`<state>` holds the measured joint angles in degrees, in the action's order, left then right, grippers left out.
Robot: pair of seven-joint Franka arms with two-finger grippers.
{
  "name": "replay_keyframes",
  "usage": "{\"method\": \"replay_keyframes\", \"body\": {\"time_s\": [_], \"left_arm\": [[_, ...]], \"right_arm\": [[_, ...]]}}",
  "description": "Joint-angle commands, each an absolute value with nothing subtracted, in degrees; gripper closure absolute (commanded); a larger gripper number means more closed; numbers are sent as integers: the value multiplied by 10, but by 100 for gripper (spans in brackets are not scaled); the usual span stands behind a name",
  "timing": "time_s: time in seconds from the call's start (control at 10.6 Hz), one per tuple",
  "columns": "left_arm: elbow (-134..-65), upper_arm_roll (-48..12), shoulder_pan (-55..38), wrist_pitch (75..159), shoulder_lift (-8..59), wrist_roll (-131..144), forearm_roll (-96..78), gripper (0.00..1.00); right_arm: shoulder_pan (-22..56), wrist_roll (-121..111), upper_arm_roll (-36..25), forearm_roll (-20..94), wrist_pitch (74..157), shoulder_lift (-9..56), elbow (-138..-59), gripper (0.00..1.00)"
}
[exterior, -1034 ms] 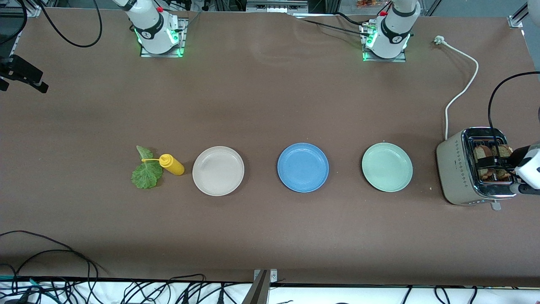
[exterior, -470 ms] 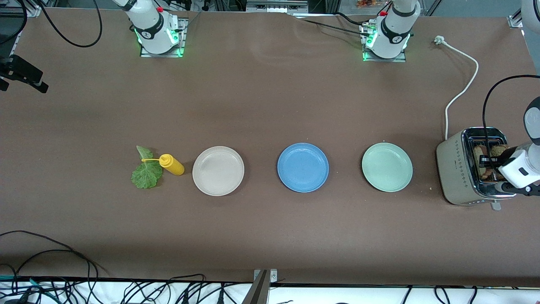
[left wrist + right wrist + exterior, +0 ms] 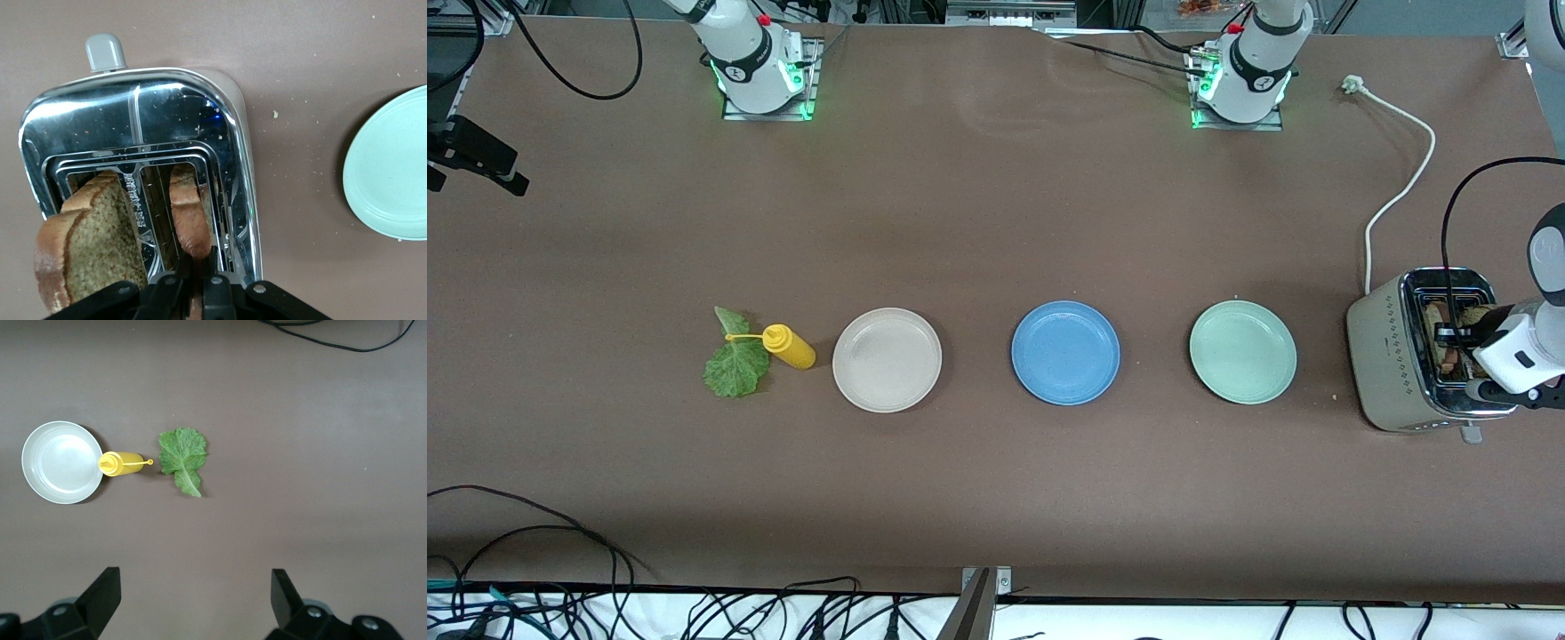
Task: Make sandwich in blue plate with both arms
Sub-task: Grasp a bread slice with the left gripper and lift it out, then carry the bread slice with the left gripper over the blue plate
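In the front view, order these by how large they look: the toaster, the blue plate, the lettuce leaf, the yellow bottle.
1. Toaster, partly hidden by the left arm
2. Blue plate
3. Lettuce leaf
4. Yellow bottle

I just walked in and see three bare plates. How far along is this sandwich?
Nothing is on the blue plate yet. In hand: the left gripper is shut on a bread slice in the toaster. Left: move both slices and the lettuce leaf lying beside the yellow bottle. The right gripper waits open at the far left edge of the table in the front view.
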<state>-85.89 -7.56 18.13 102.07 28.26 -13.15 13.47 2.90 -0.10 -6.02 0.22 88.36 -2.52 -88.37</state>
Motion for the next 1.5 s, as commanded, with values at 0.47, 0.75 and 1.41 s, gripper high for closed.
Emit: {"method": "replay_keyframes", "body": {"time_s": [0.47, 0.75, 1.41], "left_arm": [[-817, -126, 177, 882, 199, -122, 179, 100], [-809, -183, 174, 873, 173, -127, 216, 100], [-809, -287, 100, 864, 233, -119, 115, 100]], "right_arm": [[27, -3, -62, 11, 869, -22, -868, 0], [27, -4, -64, 10, 867, -23, -868, 0], [27, -4, -69, 11, 865, -24, -868, 0]]}}
